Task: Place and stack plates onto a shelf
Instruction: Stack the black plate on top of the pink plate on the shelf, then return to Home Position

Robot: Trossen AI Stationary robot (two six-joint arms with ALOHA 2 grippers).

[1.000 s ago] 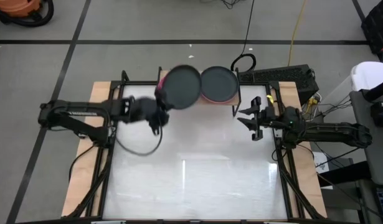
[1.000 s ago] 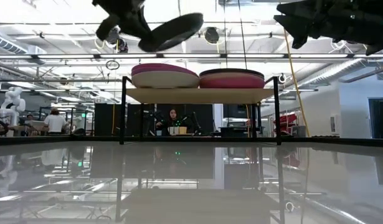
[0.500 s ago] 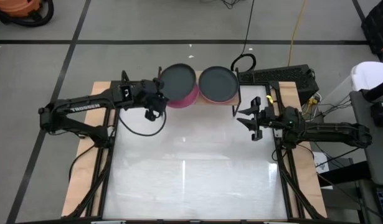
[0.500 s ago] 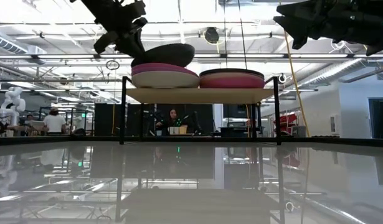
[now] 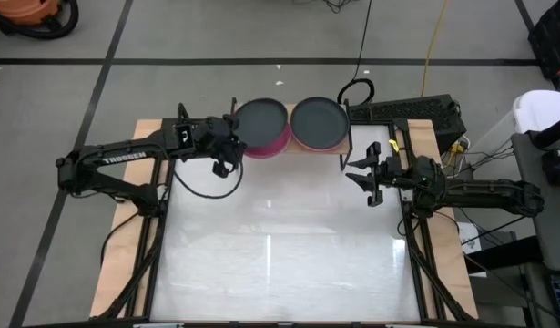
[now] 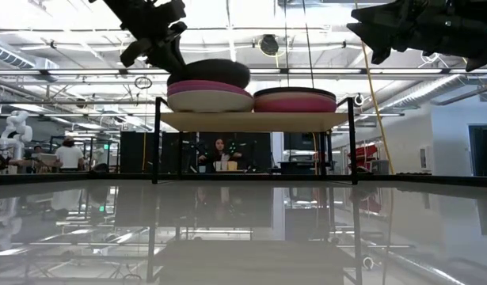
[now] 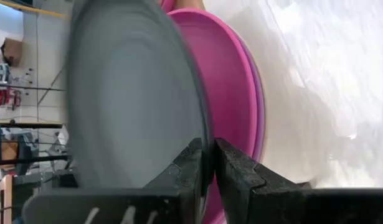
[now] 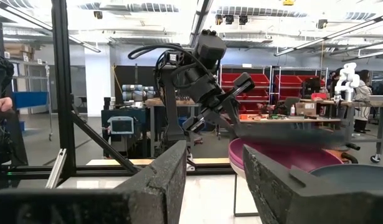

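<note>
Plates sit in two stacks on the shelf (image 6: 251, 120). One dark grey plate (image 5: 261, 117) tops the left stack, lying on a magenta plate (image 7: 231, 93) directly beyond my left gripper (image 5: 227, 146). My left fingers (image 7: 238, 174) bracket this plate's rim with a narrow gap; I cannot tell whether they grip it. The second stack (image 5: 318, 123) stands beside it. My right gripper (image 5: 361, 173) hovers open and empty, well apart.
</note>
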